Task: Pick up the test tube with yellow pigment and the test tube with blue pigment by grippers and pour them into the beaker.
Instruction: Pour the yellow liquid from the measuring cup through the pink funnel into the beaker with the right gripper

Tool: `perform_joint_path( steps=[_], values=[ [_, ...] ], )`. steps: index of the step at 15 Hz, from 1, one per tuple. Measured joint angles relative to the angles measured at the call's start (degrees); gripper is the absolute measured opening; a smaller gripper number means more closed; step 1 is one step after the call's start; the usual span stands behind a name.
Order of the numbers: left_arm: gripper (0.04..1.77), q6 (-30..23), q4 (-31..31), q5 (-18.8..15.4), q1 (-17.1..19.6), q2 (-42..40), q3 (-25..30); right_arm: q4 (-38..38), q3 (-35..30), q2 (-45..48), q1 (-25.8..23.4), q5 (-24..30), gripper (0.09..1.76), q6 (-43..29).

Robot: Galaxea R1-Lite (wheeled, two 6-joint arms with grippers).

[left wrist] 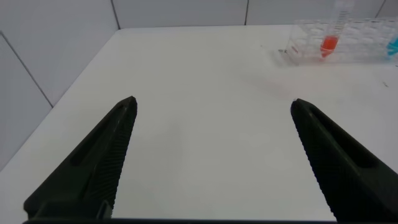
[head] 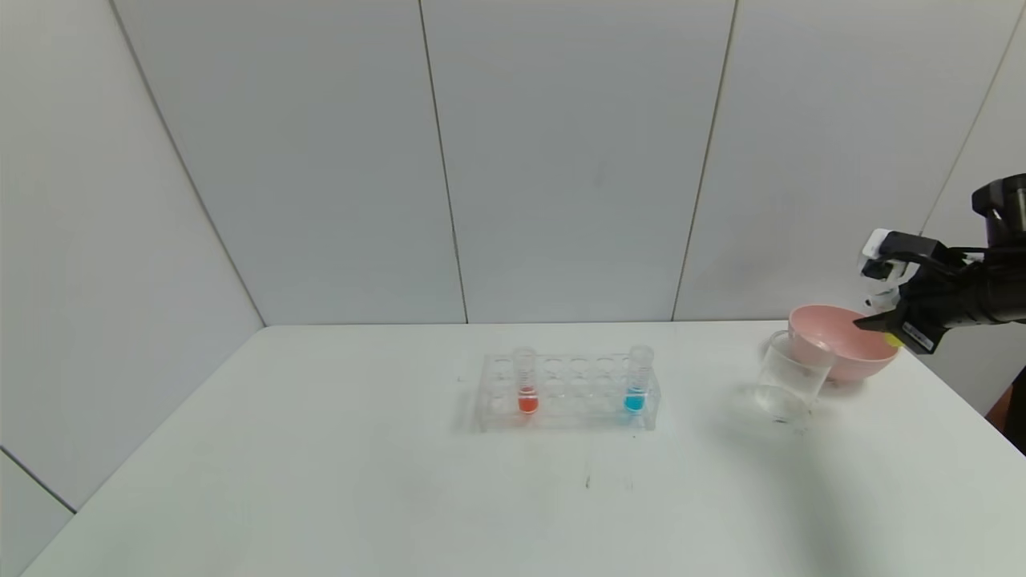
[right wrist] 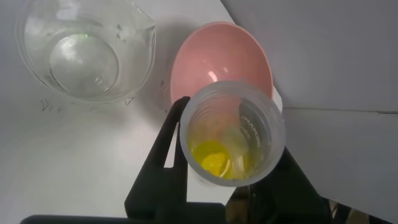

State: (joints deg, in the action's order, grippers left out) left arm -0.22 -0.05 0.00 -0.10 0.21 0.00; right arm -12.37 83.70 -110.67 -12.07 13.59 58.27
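The test tube with yellow pigment [right wrist: 231, 132], holding yellow liquid, is sitting clenched in the right gripper [head: 882, 328] over the pink bowl [head: 842, 344], right of the beaker [head: 789, 385].

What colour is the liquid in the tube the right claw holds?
Bright yellow, pooled at the bottom of the test tube; the right wrist view shows it best.

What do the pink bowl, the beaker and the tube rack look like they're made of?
The pink bowl looks like matte plastic: opaque, even colour with a soft sheen. The beaker is clear and thin-walled with a pouring lip, either glass or plastic. The tube rack looks like clear acrylic, since you can see through its holes.
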Motion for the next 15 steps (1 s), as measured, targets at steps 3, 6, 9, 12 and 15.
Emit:
perform_joint_path(
  steps=[3, 6, 9, 12, 15],
  values=[
    [1.76, 0.0, 0.0, 0.0, 0.0, 0.0, 0.0, -1.6, 2.6, -1.2, 0.6, -2.3, 0.59, 3.0],
    [1.76, 0.0, 0.0, 0.0, 0.0, 0.0, 0.0, -8.3, 7.6, -2.2, 1.3, -3.3, 0.59, 4.6],
    [1.76, 0.0, 0.0, 0.0, 0.0, 0.0, 0.0, -15.5, 13.8, -3.2, 2.3, -6.7, 0.59, 8.1],
    [1.76, 0.0, 0.0, 0.0, 0.0, 0.0, 0.0, -21.2, 19.3, -4.5, 3.3, -10.0, 0.59, 10.0],
    [1.76, 0.0, 0.0, 0.0, 0.0, 0.0, 0.0, -24.9, 24.1, -6.1, 4.3, -12.7, 0.59, 11.3]
  ],
)
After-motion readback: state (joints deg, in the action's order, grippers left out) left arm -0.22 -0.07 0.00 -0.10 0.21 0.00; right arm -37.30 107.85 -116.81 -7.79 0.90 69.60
